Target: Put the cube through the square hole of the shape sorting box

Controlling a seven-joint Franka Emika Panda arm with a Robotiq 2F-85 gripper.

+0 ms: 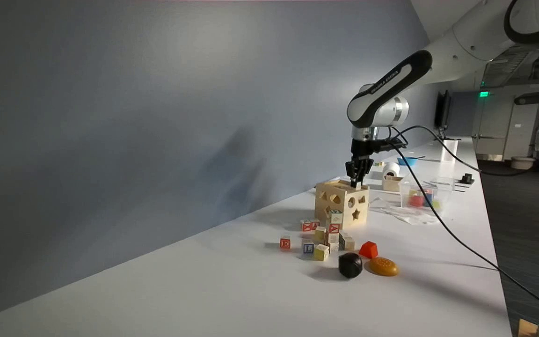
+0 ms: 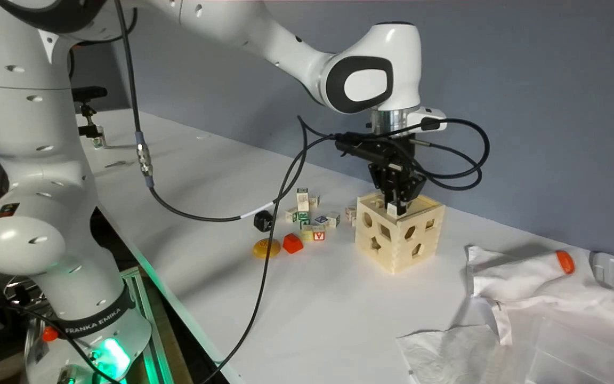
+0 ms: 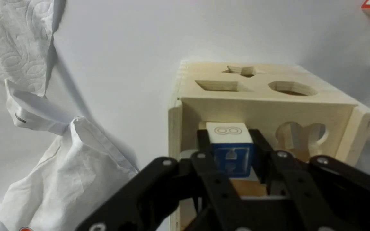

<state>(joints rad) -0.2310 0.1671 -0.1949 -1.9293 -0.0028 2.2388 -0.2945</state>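
The light tan shape sorting box point(image 1: 325, 206) stands upright on the table near the wall; it also shows at centre right in an exterior view point(image 2: 375, 255) and below my fingers in the wrist view point(image 3: 242, 110). My gripper point(image 3: 230, 141) points down over the box's top and is shut on a small wooden cube point(image 3: 231, 130) with a white face marked 8 and a blue letter face. The cube shows as a pale spot at the fingertips in an exterior view point(image 2: 392, 209). It sits at the box's open top, near one corner. The box's inside shows under it, and I cannot tell whether it touches the box.
Several letter blocks point(image 1: 308, 246) lie beside the box, some stacked. A black block point(image 1: 350, 265), red block point(image 1: 368, 249) and orange bun-like piece point(image 1: 383, 266) lie near them. White cloth point(image 2: 541, 277) and a clear bin point(image 2: 584, 352) lie on its other side. A cable point(image 2: 264, 277) hangs across.
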